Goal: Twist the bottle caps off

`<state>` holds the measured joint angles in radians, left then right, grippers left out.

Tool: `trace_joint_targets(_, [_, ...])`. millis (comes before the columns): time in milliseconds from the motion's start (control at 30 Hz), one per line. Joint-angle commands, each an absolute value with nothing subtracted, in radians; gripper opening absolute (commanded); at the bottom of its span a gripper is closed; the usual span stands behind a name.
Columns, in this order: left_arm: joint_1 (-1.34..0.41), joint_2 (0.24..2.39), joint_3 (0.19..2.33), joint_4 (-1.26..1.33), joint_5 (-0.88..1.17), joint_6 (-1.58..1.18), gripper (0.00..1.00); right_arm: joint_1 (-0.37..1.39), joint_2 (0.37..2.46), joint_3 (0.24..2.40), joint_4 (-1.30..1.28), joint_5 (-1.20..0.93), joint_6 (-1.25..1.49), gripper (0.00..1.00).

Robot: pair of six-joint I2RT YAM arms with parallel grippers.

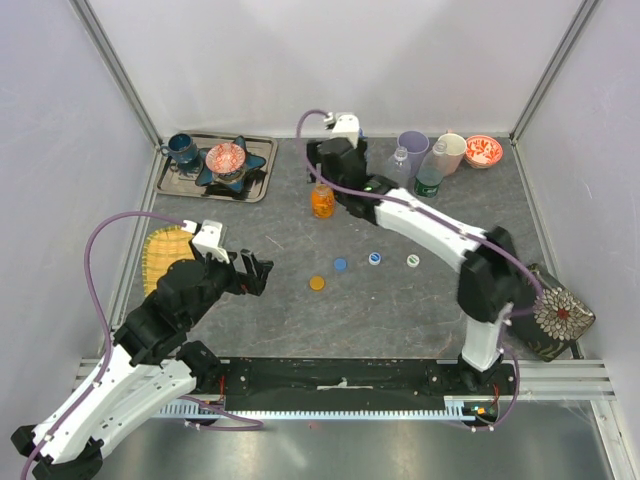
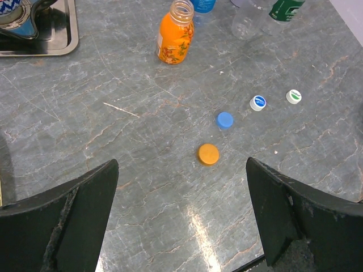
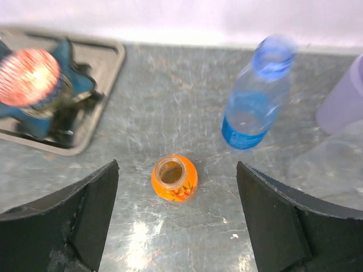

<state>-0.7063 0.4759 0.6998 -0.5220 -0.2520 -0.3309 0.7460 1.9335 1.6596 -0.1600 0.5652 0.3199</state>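
Right gripper (image 3: 177, 167): fingers spread wide, empty, hanging above the orange bottle (image 3: 174, 177)
Left gripper (image 2: 181, 163): released too, gripping nothing, raised, left of the caps
Bottles: orange bottle and blue-tinted bottle (image 3: 255, 99) stand open-necked at the back; the clear bottles (image 1: 400, 165) we cannot read
Caps: orange cap (image 2: 208, 153), blue cap (image 2: 224, 119), two white caps (image 2: 258, 102) lie loose mid-table, so we judge the unscrewing done, or nearly

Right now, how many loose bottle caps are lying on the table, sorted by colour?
Orange cap: 1
Plain blue cap: 1
White cap with blue print: 1
White cap with green print: 1
Total: 4
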Motion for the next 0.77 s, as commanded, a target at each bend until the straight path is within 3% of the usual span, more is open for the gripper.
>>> trace_joint_targets(0, [-0.703,0.505,0.715,-0.482,-0.259,-0.373,0.99,0.750,1.609,1.573,-0.161,0.592,0.321,0.90])
trace_joint_targets(100, [-0.703,0.554,0.739,-0.474,-0.247,-0.400,0.99,0.785,1.412,1.390,-0.160,0.557,0.286,0.93])
trace_joint_targets(367, [-0.703,0.667,0.747,-0.387,-0.206,-0.572,0.99,0.994,1.016,1.048,-0.264,0.706,0.276,0.97])
trace_joint_targets(500, [-0.703,0.738,0.747,-0.386,-0.175,-0.679,0.99,1.005,0.933,0.855,-0.307,0.712,0.357,0.97])
trace_joint_targets(733, [-0.703,0.765,0.749,-0.405,-0.186,-0.718,0.99,1.005,0.881,0.804,-0.318,0.724,0.400,0.98])
